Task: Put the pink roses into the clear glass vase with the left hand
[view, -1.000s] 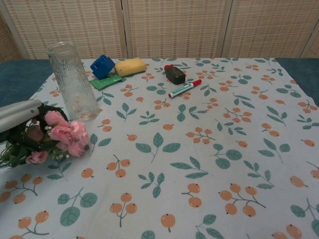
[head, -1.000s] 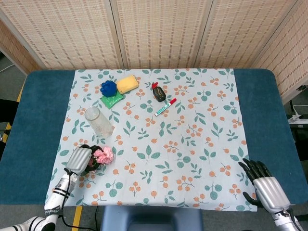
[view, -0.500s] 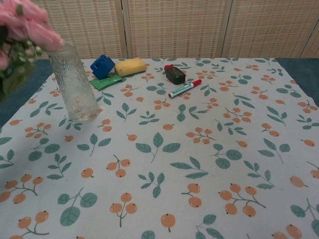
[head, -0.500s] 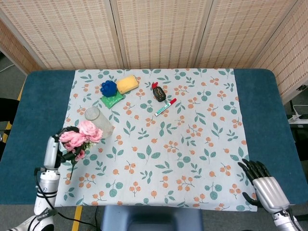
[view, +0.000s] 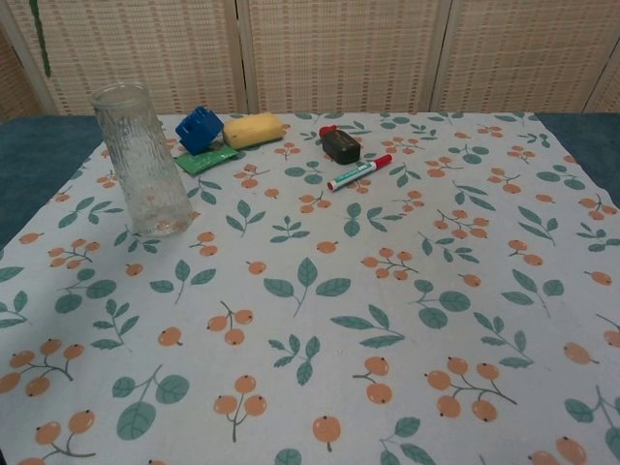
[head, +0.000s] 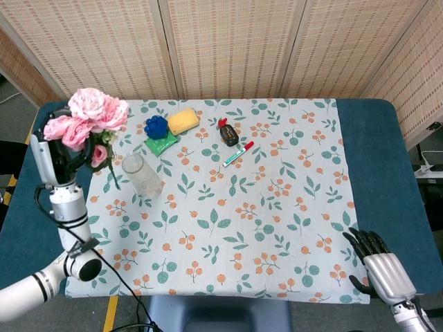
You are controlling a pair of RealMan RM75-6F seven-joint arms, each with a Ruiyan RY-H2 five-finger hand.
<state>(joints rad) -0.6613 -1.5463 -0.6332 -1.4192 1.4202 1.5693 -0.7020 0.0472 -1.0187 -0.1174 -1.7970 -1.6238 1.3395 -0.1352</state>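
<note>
My left hand holds a bunch of pink roses high in the air, up and to the left of the clear glass vase. The blooms point up and a green stem hangs down beside the vase's left side. The vase stands upright and empty on the floral cloth. In the chest view only a thin green stem shows at the top left. My right hand rests at the near right corner, fingers apart, holding nothing.
Behind the vase lie a blue block, a green packet and a yellow sponge. A black object and a red-capped marker lie near the middle back. Wicker screens stand behind the table.
My left hand has lifted the roses off the cloth at the near left and carried them up and back, to a spot above and left of the vase. The right hand stayed still.
</note>
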